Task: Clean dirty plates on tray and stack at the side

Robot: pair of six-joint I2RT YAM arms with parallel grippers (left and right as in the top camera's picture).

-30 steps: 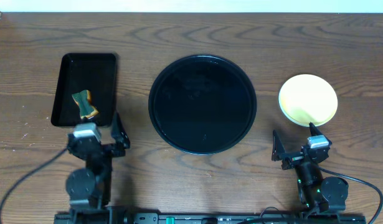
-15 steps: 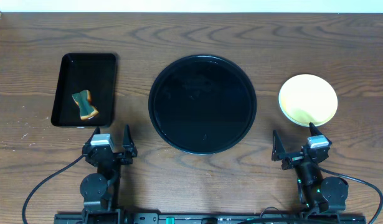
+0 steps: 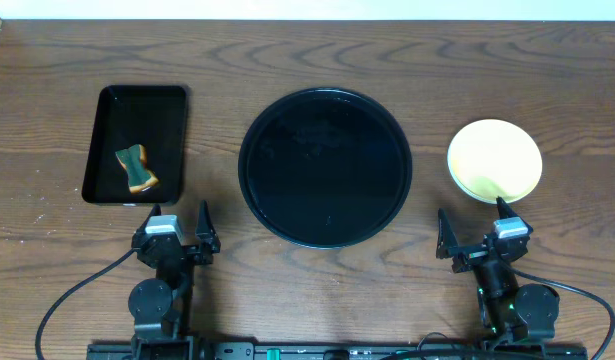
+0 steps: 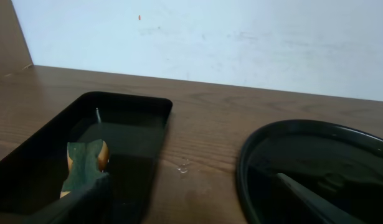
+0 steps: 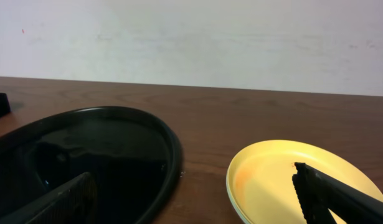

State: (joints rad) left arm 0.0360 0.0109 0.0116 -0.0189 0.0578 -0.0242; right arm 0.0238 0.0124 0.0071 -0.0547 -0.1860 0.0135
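**A:** From overhead I see the round tray (image 3: 325,168) at the middle of the surface (image 3: 307,50). A pale yellow plate (image 3: 494,160) sits off it, toward the right edge. I cannot tell whether others lie beneath it. How are your end effectors?

**B:** My left end effector (image 3: 177,225) and right end effector (image 3: 472,232) sit by the near edge, fingers spread apart. My right wrist view shows a faint orange smear (image 5: 246,178) on the plate that overhead misses. My left wrist view catches the sponge (image 4: 85,163) in the rectangular tray (image 4: 129,99), toward the left edge.
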